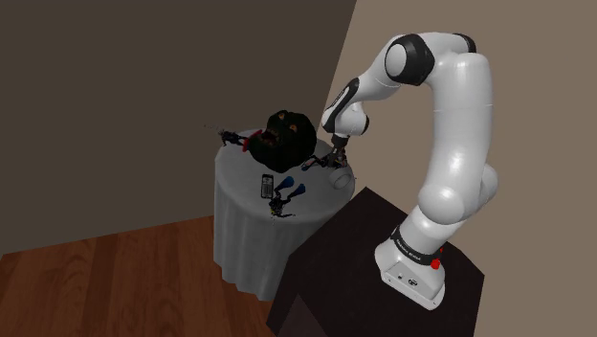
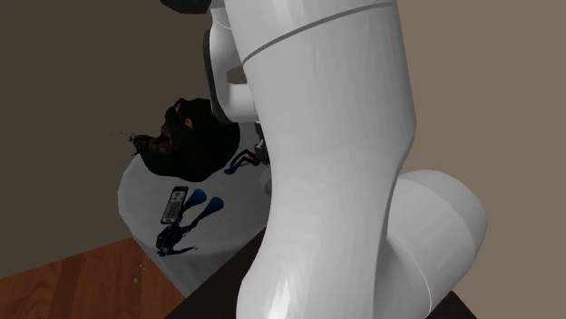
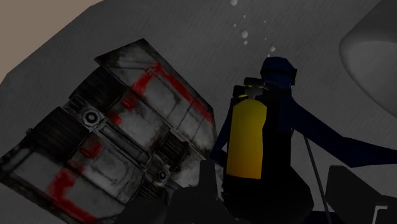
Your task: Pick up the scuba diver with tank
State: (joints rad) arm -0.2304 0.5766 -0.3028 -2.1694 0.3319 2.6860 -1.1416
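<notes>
While the gripper (image 3: 275,170) hovers low over the cloth-draped table (image 1: 239,230), fingers apart and holding nothing, the step in hand reads as final approach. A grey, red-streaked case (image 3: 121,146) sits just outside one finger; between the fingers, beside that case, sits the scuba diver (image 3: 254,137), dark blue with a yellow tank. Next move likely calls for closing squarely on the tank, clear of the case.

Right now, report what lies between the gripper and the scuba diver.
Nothing lies between them. In the wrist view the scuba diver sits directly between the parted fingers of the gripper; the grey, red-streaked case lies beside the diver, outside the fingers.
</notes>
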